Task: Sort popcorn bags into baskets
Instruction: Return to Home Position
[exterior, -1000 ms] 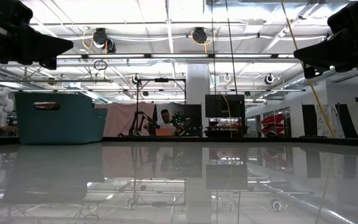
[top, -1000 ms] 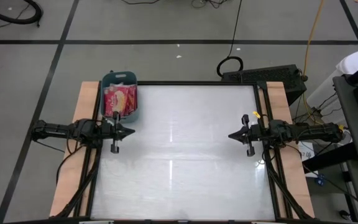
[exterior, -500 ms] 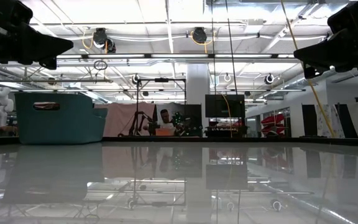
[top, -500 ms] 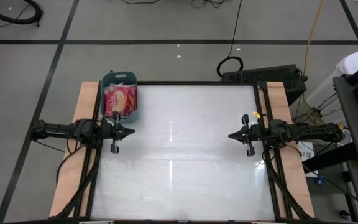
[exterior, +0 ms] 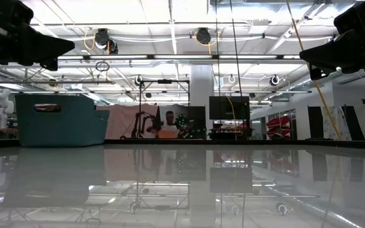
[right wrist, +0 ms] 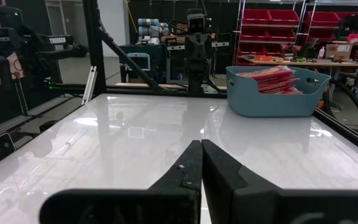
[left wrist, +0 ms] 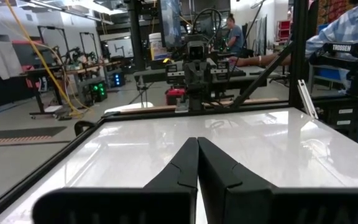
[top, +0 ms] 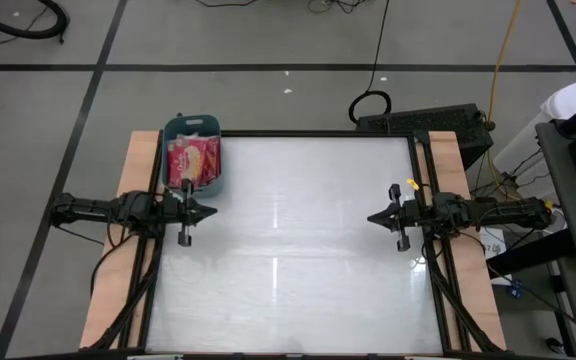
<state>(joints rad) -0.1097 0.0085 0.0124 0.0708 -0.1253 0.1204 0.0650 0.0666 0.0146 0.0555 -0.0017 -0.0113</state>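
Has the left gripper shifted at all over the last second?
No. The left gripper sits shut at the same spot by the teal bin in the high view.

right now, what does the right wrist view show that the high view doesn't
Only the right wrist view: the popcorn bags side-on as a stack inside the teal bin, and red shelf bins in the room behind.
Only the high view: the top bag with its red-pink face up, and the floor around the table.
Both: the bin, the bags, the white table, and the shut right end effector facing the left end effector across it.
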